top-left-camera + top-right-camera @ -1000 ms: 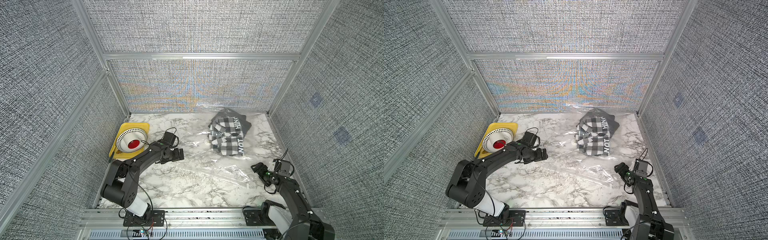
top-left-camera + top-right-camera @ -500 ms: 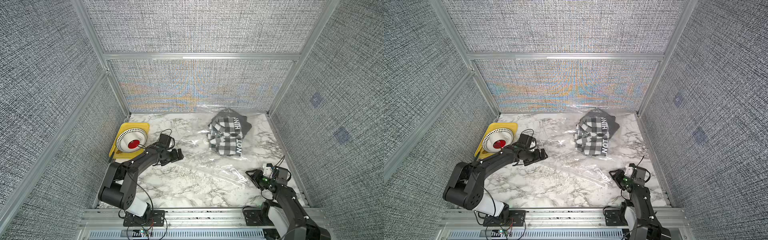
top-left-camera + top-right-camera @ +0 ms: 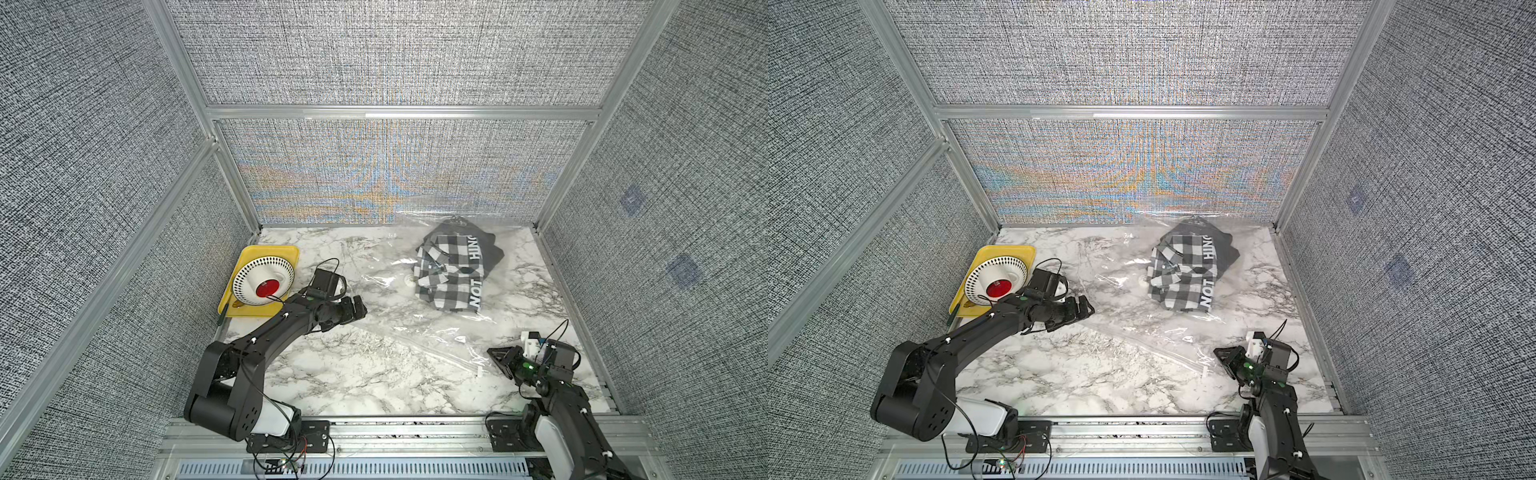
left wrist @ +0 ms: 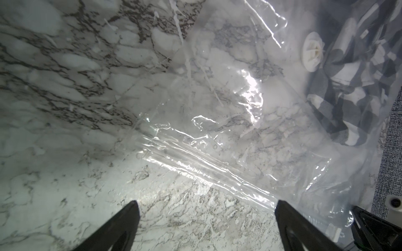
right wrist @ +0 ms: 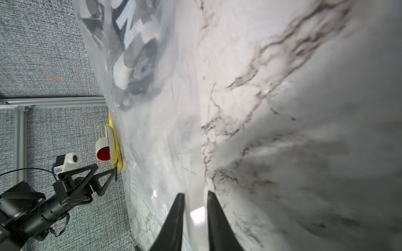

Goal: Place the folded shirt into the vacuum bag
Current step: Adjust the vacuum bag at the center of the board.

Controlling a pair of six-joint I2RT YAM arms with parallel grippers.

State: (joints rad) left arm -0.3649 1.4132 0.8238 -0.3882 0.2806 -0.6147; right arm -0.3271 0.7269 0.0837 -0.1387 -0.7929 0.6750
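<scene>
Black-and-white checked shirt [image 3: 444, 274], clear vacuum bag [image 3: 428, 332], grey-veined white marble table [image 3: 353, 382], yellow tray [image 3: 286, 252]

The vacuum bag [image 3: 436, 332] lies on the tabletop [image 3: 353, 374], running from the back wall toward the front right. The folded shirt [image 3: 455, 270] sits inside it at the back end. A tray [image 3: 286, 251] at the left edge carries a round device [image 3: 262, 284]. The left gripper [image 3: 359, 309] is just right of the tray, and the right gripper [image 3: 496, 357] is at the bag's front corner.

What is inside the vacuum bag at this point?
A folded checked shirt shows through the clear vacuum bag, at its far end. Anything beneath the shirt is covered.
</scene>
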